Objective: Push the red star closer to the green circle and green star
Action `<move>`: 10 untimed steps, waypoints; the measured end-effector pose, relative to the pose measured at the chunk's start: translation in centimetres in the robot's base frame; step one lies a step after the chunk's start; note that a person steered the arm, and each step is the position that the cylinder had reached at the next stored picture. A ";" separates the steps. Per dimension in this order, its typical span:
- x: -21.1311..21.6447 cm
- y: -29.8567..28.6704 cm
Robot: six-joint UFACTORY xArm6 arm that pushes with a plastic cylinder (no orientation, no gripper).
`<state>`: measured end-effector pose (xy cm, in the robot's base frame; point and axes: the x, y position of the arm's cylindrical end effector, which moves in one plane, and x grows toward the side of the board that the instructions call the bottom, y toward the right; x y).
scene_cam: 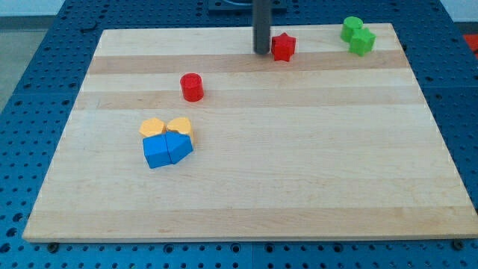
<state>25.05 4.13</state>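
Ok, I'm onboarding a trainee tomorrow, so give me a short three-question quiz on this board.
1. True or false: my tip sits just at the view's left of the red star.
2. Which corner holds the green circle and green star? A) top right B) bottom left C) bottom right
3. How many blue blocks lie below the two yellow blocks?

Key: 1 true; 2 A; 3 two.
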 end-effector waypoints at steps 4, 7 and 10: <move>2.3 -4.1; 1.5 4.8; 1.5 9.1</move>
<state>26.52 13.24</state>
